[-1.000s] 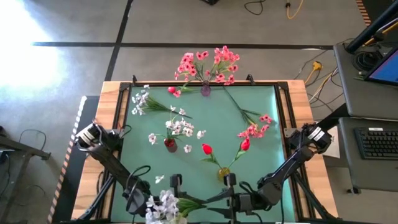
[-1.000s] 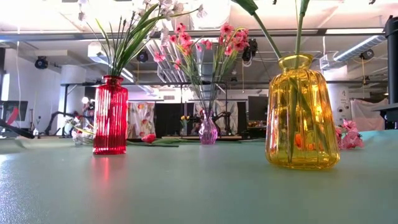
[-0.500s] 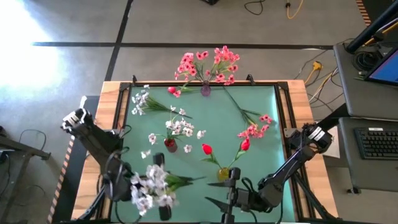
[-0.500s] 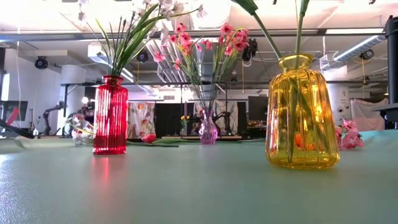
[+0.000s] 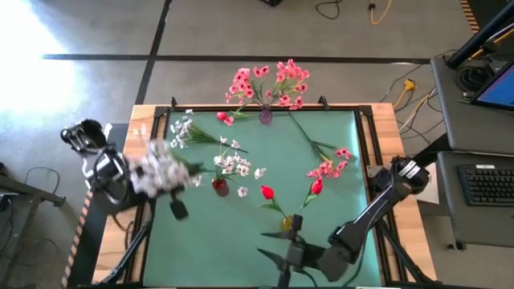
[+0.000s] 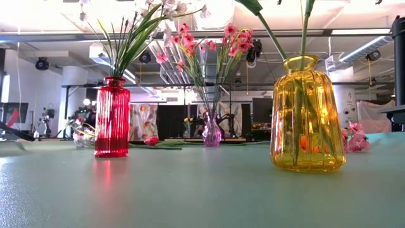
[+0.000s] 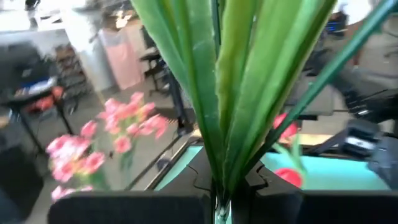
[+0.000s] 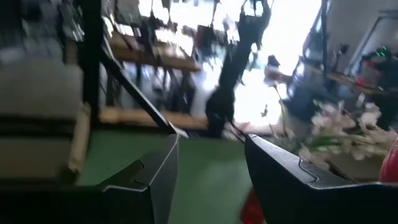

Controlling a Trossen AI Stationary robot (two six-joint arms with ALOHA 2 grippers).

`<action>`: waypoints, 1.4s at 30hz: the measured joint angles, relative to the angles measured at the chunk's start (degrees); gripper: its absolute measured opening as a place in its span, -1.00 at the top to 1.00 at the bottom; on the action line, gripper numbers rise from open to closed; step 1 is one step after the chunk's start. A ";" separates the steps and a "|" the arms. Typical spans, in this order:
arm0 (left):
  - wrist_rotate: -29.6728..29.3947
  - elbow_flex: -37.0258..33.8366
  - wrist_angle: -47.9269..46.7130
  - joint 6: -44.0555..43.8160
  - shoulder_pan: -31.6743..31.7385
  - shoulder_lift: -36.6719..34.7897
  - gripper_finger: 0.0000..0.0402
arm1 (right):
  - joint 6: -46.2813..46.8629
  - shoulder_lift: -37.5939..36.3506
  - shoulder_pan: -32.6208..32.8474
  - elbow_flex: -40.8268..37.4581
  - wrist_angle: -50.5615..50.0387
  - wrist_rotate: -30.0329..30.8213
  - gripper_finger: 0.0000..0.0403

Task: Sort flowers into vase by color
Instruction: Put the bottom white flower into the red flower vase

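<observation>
My left gripper is over the table's left part, shut on a spray of small white blossoms with green leaves. It is left of the red vase, which holds white flowers. The purple vase holds pink flowers. The yellow vase holds red buds. One white spray and one pink spray lie flat on the mat. My right gripper is open near the near edge, touching nothing. My left gripper pinches the white spray's bundle of green stems and leaves at its lower end between its two fingers. The leaves fan out from the fingers. The spray is lifted clear of the table, with its blossoms toward the table's left edge.
Loose white blossoms lie on the green mat near the red vase. A raised black frame runs round the mat. The three vases stand in the middle and far part, and bare mat shows at the near left.
My left arm has swung the white spray from the near edge up and toward the table's left and far side, and it is now held in the air left of the red vase. The spray has turned with the arm and shows blurred. My right gripper has edged toward the table's far side.
</observation>
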 joint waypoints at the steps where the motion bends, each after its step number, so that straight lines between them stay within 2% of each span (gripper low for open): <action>1: 0.04 0.00 -3.88 -3.48 0.54 -1.44 1.00 | 1.70 0.00 -0.58 1.55 -4.91 -0.01 0.12; 5: 0.05 -0.13 -18.70 -17.77 3.25 -5.31 1.00 | 7.17 -0.04 -2.63 7.45 -22.57 -0.45 0.12; 8: 0.06 -0.17 -25.96 -23.63 5.71 -6.80 1.00 | 8.14 -0.23 -3.42 10.25 -30.36 -0.44 0.12; 12: 0.83 -0.46 -30.30 -26.41 9.05 -7.63 1.00 | 8.04 -1.70 -3.73 11.04 -36.12 -0.47 0.12; 19: 6.86 -2.08 -33.66 -28.60 14.15 -8.45 1.00 | 11.85 -7.86 -4.84 11.04 -48.67 -0.56 0.16; 22: 7.89 -5.62 -33.52 -30.42 14.91 -9.51 1.00 | 11.92 -10.94 -6.30 11.04 -52.81 -2.53 0.18; 27: 11.09 -13.05 -29.51 -32.16 15.06 -13.46 1.00 | 8.51 -16.36 -9.97 11.02 -53.56 -11.70 0.18; 34: 15.29 -22.53 -19.66 -26.94 15.25 -20.23 1.00 | 4.57 -23.62 -15.81 11.00 -52.56 -23.85 0.21; 39: 15.90 -28.74 -11.11 -23.17 17.10 -24.03 1.00 | 2.29 -26.05 -18.87 11.00 -52.12 -27.37 0.20; 42: 19.04 -32.49 -3.53 -20.01 18.97 -25.17 1.00 | 0.89 -26.64 -19.87 11.00 -52.19 -27.49 0.20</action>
